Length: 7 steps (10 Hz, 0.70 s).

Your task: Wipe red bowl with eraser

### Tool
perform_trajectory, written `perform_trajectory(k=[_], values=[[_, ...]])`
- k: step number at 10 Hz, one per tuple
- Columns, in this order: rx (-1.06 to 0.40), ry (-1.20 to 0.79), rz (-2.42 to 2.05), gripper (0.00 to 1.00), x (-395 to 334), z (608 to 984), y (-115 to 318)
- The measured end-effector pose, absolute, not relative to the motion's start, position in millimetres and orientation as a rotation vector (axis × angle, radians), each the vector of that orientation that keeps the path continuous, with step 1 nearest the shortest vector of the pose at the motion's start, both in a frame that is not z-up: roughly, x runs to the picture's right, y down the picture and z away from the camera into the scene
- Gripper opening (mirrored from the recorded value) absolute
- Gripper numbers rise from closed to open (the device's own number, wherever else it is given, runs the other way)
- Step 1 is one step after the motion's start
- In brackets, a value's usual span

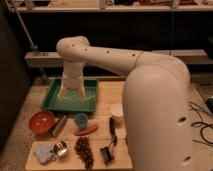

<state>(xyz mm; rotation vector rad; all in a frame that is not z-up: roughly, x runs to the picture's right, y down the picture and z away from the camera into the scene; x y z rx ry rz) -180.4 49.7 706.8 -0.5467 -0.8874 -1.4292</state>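
The red bowl sits on the wooden table at the front left, empty. Just right of it lies the eraser, a grey oblong block set at a slant. My gripper hangs fingers-down over the green tray, behind the bowl and eraser and well clear of both. Its two fingers are spread apart, open, with nothing between them.
A blue cup, an orange-red carrot-like piece, a white cup, a metal cup, a pale cloth, dark grapes and black tools crowd the table. My bulky arm hides the right side.
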Motion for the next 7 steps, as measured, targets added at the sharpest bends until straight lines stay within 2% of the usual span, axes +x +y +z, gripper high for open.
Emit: perform_trajectory(k=[2,4,7], values=[[-0.594,-0.894,-1.361,0.66,-227.8,728.5,85.1],[-0.613,-0.891,-1.352,0.66,-248.2,739.6,101.2],[-0.616,-0.885,-1.348,0.66,-243.6,741.2,99.7]])
